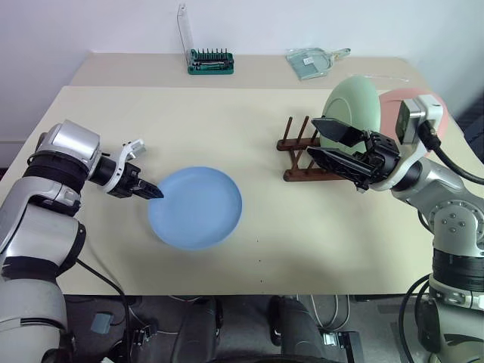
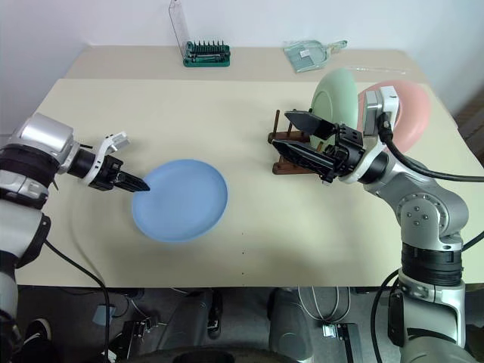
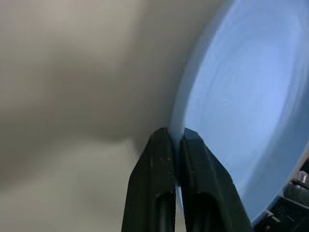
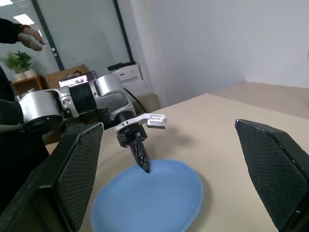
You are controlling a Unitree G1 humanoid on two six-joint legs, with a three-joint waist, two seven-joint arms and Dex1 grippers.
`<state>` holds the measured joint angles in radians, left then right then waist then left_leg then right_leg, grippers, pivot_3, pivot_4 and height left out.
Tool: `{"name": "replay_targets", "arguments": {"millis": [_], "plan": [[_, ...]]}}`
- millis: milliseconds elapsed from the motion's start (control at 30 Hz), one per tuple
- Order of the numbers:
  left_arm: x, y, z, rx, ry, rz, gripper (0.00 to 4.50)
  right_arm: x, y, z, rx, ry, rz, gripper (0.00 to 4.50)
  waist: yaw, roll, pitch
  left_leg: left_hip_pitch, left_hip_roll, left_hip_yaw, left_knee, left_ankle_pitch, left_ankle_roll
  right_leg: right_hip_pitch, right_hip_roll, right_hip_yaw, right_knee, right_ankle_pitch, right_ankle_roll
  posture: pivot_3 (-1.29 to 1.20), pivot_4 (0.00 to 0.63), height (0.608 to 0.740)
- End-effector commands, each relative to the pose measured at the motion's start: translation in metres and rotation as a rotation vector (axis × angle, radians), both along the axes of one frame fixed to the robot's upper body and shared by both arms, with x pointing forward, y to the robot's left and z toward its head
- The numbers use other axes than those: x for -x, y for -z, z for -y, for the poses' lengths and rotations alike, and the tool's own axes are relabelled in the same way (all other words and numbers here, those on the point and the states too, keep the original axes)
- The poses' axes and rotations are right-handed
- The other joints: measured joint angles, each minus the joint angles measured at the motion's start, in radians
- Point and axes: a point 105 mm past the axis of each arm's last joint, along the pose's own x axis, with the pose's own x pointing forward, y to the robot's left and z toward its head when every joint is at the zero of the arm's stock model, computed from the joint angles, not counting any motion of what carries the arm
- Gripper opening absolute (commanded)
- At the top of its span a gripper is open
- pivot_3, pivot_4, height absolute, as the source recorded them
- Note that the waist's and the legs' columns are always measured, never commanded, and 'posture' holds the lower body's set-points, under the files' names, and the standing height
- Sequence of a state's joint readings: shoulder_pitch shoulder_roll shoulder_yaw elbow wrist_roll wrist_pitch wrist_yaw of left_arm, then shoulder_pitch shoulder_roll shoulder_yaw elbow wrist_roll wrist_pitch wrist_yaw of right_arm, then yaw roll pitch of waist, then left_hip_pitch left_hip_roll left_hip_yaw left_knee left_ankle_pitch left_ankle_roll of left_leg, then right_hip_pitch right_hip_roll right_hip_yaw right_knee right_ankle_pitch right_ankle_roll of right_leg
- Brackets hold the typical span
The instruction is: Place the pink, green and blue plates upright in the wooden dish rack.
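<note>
I'm clamping L gripper (image 1: 153, 193) on blue plate (image 1: 198, 208) rim; R gripper (image 1: 342, 145) hanging open nr rack (image 1: 301, 159). Next: lifting, tilting upright w/o slip.

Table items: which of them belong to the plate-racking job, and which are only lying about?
Job:
- blue plate, flat on the table, left claw shut at its rim
- green plate and pink plate, upright by the wooden dish rack
- right claw, open

Lying about:
- green bit holder
- clear plastic bag
</note>
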<state>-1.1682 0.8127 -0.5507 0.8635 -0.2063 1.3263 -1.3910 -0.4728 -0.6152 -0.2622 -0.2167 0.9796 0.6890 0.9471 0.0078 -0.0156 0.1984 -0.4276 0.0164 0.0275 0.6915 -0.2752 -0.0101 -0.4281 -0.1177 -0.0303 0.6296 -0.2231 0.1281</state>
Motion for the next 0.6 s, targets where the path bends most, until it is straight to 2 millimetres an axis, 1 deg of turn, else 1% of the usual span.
{"name": "replay_targets", "arguments": {"millis": [33,133,200,233,267,300,367,400,467,500,533,567,600], "plan": [[-0.007,-0.018,0.0,0.072,-0.043,0.074,0.03,0.004,-0.014,0.003,-0.003,0.004,0.06,4.5,0.0,0.0,0.0,0.0,0.0,0.0,0.0,0.0,0.0,0.0,0.0,0.0,0.0,0.0,0.0,0.0,0.15,0.724],[-0.023,-0.052,0.006,0.211,-0.086,0.24,0.03,0.005,-0.015,-0.001,-0.001,-0.01,0.078,4.5,0.002,0.0,0.0,0.0,0.0,0.0,0.0,0.0,0.0,0.0,0.0,0.0,0.0,0.0,0.0,0.0,0.15,0.724],[-0.038,-0.106,0.014,0.413,-0.121,0.46,0.03,0.005,-0.02,-0.006,0.014,-0.005,0.125,4.5,0.003,-0.001,0.001,0.0,0.0,0.0,0.001,0.0,0.0,0.0,0.0,0.0,0.0,0.0,0.0,0.0,0.15,0.724],[-0.042,-0.127,0.016,0.486,-0.143,0.545,0.03,0.006,-0.025,-0.01,0.007,-0.008,0.152,4.5,0.003,-0.003,0.002,-0.001,0.0,-0.001,0.001,0.0,0.0,0.0,0.0,0.0,0.0,0.0,0.0,0.0,0.15,0.724],[-0.046,-0.148,0.019,0.531,-0.149,0.658,0.03,0.006,-0.033,-0.016,-0.009,-0.002,0.182,4.5,0.002,-0.003,0.002,-0.002,0.0,-0.001,0.002,0.0,0.0,-0.001,0.0,-0.001,0.0,0.0,0.0,0.0,0.15,0.724],[-0.051,-0.158,0.019,0.546,-0.183,0.738,0.03,0.003,-0.042,-0.02,-0.023,0.019,0.221,4.5,0.0,-0.003,0.002,-0.002,0.0,-0.002,0.002,0.0,0.0,-0.001,0.0,-0.001,0.0,0.0,0.0,0.0,0.15,0.724],[-0.065,-0.175,0.019,0.528,-0.28,0.949,0.03,-0.007,-0.059,-0.032,0.003,0.104,0.345,4.5,-0.003,-0.001,0.001,-0.001,0.0,-0.002,0.003,0.0,0.0,-0.001,-0.001,-0.001,0.001,0.0,0.0,0.0,0.15,0.724],[-0.069,-0.179,0.021,0.506,-0.321,1.041,0.03,-0.011,-0.067,-0.039,0.029,0.16,0.449,4.5,-0.003,-0.001,0.0,-0.001,0.0,-0.002,0.003,0.0,0.0,-0.001,-0.001,-0.001,0.001,0.0,0.0,0.0,0.15,0.724],[-0.071,-0.19,0.026,0.502,-0.421,1.204,0.03,-0.01,-0.083,-0.056,0.016,0.201,0.611,4.5,-0.003,-0.001,0.0,0.001,0.0,0.0,0.002,0.001,-0.002,0.0,-0.002,-0.001,0.002,0.0,0.001,0.0,0.15,0.724],[-0.072,-0.194,0.032,0.509,-0.48,1.256,0.03,-0.004,-0.095,-0.065,-0.058,0.196,0.671,4.5,-0.003,-0.001,0.0,0.001,0.0,0.0,0.002,0.003,-0.005,0.0,-0.001,-0.001,0.002,0.0,0.0,0.0,0.15,0.724],[-0.072,-0.197,0.037,0.513,-0.528,1.299,0.03,0.0,-0.103,-0.071,-0.111,0.193,0.695,4.5,-0.003,-0.002,0.0,0.0,0.0,0.0,0.002,0.004,-0.006,0.0,-0.001,-0.001,0.002,0.0,0.0,0.0,0.15,0.724],[-0.071,-0.2,0.044,0.507,-0.571,1.356,0.03,-0.002,-0.106,-0.078,-0.109,0.233,0.753,4.5,-0.002,-0.002,0.001,0.0,0.0,0.0,0.002,0.004,-0.007,0.0,-0.001,-0.001,0.002,0.001,0.0,0.0,0.15,0.724],[-0.07,-0.201,0.054,0.55,-0.606,1.357,0.03,-0.003,-0.103,-0.088,-0.06,0.258,0.819,4.5,0.001,-0.002,0.001,-0.001,0.0,0.0,0.002,0.004,-0.008,0.0,-0.001,-0.001,0.003,0.001,0.0,0.0,0.15,0.724]]}}
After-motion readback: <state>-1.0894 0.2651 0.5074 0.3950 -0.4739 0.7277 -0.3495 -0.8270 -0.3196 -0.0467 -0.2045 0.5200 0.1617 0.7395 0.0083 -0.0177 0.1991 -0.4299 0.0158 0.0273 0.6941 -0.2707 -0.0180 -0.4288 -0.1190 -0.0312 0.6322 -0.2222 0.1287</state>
